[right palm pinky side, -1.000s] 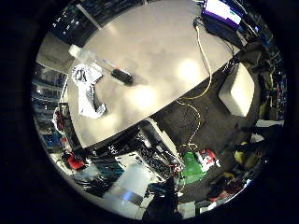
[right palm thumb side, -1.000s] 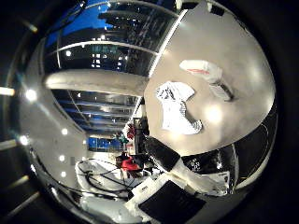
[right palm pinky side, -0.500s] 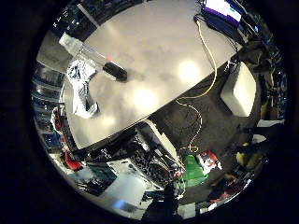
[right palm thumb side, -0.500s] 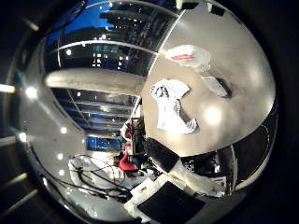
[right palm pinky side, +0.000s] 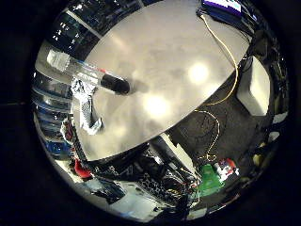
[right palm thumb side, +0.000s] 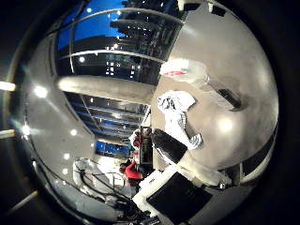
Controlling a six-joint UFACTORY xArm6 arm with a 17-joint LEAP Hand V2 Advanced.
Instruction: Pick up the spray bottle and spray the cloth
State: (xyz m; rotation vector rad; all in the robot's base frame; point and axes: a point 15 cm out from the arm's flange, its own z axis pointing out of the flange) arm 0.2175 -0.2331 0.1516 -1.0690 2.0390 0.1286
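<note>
The spray bottle (right palm pinky side: 87,77) stands upright on the grey table (right palm pinky side: 174,56), close to the table's edge, its clear body pointing up and its black base resting on the tabletop. The cloth (right palm thumb side: 177,115), white with a dark pattern, lies crumpled just beside the bottle and seems to touch or slip under its clear body; it stretches along the same edge of the table toward the corner. In the thumb side view the bottle's white spray head shows a red mark, too small to read, and no other writing can be made out on either thing. Most of the tabletop past the bottle's black base is bare and shiny, with two bright light reflections on it, so the open room lies toward the table's middle and far side. A yellow cable (right palm pinky side: 225,52) runs over the far edge and down to the dark floor (right palm pinky side: 225,136), where a white box (right palm pinky side: 256,87) and a green object (right palm pinky side: 207,176) sit. Below the near edge stands dark equipment. Both things are well away from the palm, and whether the hand's fingers are spread or curled cannot be told
</note>
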